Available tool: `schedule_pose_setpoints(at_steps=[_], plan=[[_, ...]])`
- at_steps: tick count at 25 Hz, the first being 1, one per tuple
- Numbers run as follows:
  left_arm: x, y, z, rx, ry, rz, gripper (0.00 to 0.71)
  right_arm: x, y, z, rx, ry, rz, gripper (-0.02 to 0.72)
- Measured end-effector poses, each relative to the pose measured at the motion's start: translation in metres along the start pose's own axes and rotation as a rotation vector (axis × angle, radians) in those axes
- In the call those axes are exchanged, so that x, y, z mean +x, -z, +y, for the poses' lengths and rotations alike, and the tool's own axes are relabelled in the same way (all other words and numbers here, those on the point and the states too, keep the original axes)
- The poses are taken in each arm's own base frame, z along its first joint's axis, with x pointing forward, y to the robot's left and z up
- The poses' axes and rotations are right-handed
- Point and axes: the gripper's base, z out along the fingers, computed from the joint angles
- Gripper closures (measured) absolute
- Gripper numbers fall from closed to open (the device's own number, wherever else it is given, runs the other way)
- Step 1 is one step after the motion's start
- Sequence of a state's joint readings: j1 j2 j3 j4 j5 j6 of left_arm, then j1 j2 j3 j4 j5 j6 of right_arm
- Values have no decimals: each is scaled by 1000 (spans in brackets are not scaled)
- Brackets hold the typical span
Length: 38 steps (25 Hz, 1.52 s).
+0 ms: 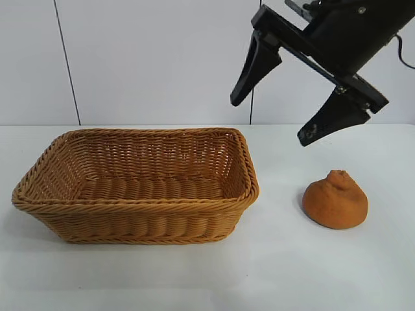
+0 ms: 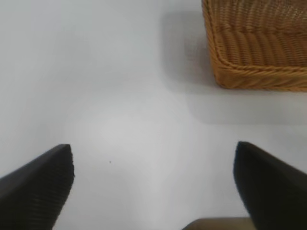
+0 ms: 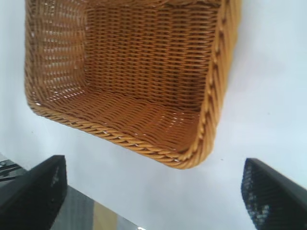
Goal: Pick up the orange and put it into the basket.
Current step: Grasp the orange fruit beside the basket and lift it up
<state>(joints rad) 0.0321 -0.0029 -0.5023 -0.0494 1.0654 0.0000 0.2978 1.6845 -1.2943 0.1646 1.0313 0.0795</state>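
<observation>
- Step in hand: reaching for the orange (image 1: 335, 200), not picked up yet.
- Sits on the desk (image 1: 292, 259), lower right of the frame, apart from the basket (image 1: 136, 184) at left.
- Right tool (image 1: 279, 107) up high, spread wide, holding nothing.
- Left tool (image 2: 153, 187) spread wide too, over bare desk.
- Next: go down over the orange, squeeze, lift, carry left.

Through the right wrist camera I see the basket (image 3: 129, 72) filling most of the frame, its woven inside bare and its braided rim catching light along the near edge. It sits on the white table (image 3: 268, 96). My right gripper (image 3: 156, 196) is spread wide, one dark finger at each lower corner, both clear of the basket. A grey strip beside one finger may be the table's edge.
</observation>
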Motion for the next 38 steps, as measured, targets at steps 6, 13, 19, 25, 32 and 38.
schedule_pose_setpoints(at_steps=[6, 13, 19, 25, 32, 38], plan=[[0, 0, 0, 0, 0, -2, 70, -10, -9, -33, 46, -84, -9, 27], [0, 0, 0, 0, 0, -2, 70, -20, -59, -50, 60, -114, 47, 27], [0, 0, 0, 0, 0, -2, 70, -22, -113, -60, 80, -118, 121, 27], [0, 0, 0, 0, 0, -2, 70, -19, -132, -67, 118, -116, 165, 209], [0, 0, 0, 0, 0, -1, 70, -22, -117, -64, 118, -120, 123, 668], [0, 0, 0, 0, 0, -1, 70, -38, -61, -55, 111, -95, 16, 668]])
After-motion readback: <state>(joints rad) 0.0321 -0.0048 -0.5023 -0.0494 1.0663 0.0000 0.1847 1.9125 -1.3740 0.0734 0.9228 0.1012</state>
